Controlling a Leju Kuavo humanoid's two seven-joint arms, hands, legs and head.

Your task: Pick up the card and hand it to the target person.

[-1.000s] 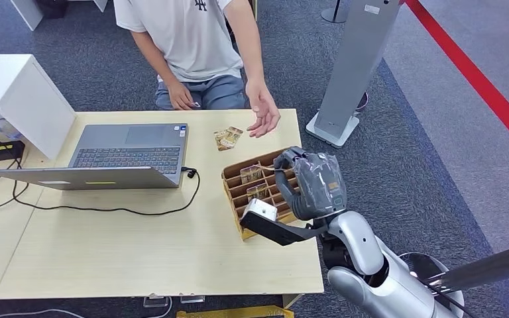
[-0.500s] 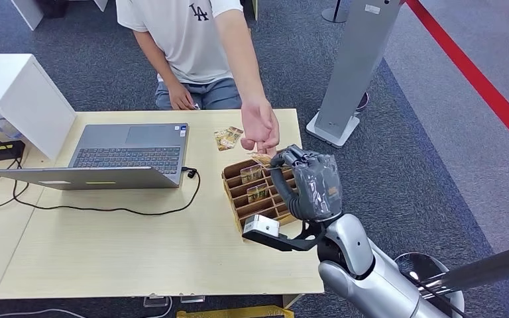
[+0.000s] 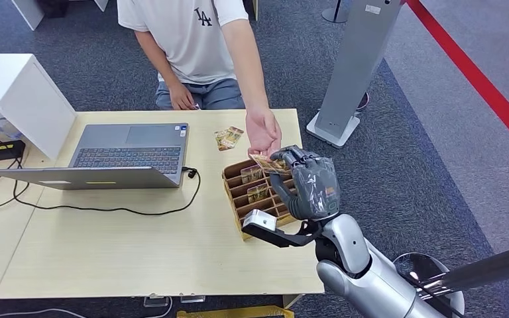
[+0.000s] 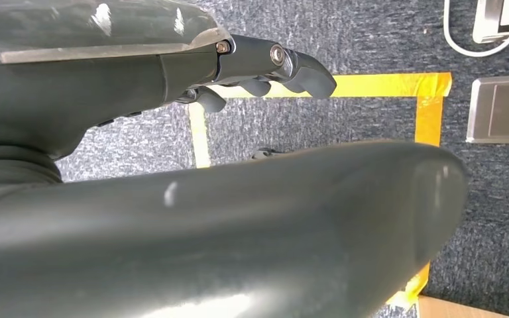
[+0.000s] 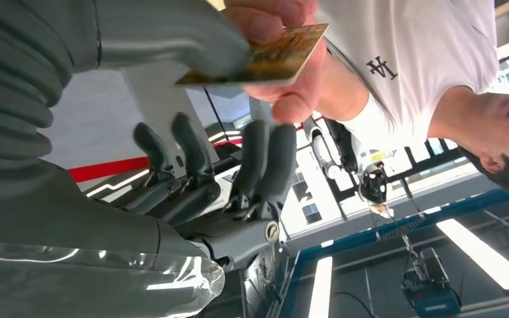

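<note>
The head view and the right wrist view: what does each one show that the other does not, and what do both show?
Head view alone: the grey open laptop, the brown slotted cardboard card holder and the light wooden table.

Right wrist view alone: ceiling lights, and the person's fingertips pinching the card.

Both: the right hand, the golden printed card it holds, the person's hand, and the white T-shirt.

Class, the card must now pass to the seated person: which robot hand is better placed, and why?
Right. The right hand holds the card up, and the person's hand already pinches it. The left hand hangs over the floor.
</note>
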